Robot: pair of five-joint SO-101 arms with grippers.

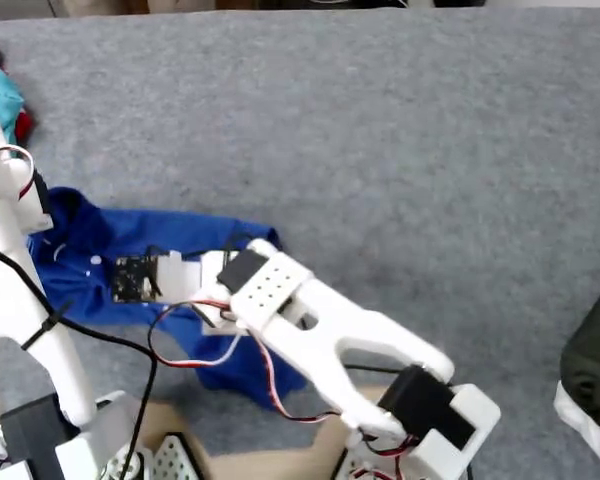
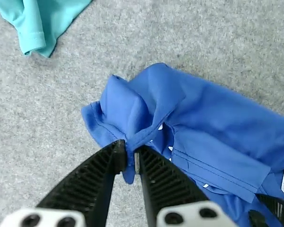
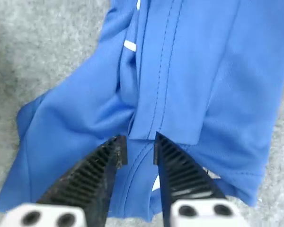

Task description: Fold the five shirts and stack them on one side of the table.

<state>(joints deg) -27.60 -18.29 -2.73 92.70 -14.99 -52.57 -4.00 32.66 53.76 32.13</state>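
- At the left gripper, the black ridged jaws are closed on a pinched ridge of cloth at the edge of a royal-blue, soft, thin-fabric shirt, close to its collar end.
- Over the same shirt, the right gripper has its jaws slightly parted. They straddle the end of the stitched button band and do not look clamped.
- The blue shirt lies crumpled and partly bunched on the grey felt-like tabletop, toward the left and near side, under both arms.
- Handling, as a judgement: the cloth looks light and limp. It will sag and drag rather than hold a shape, and a single pinched layer may slip.
- Stitched hems, the button band and the collar seam look like the firmest places to hold. Two well-separated grips should spread it flat.
- A teal shirt lies unfolded near the blue one, apart from it.
- A dark green bundle of cloth sits well apart at the tabletop's right edge.
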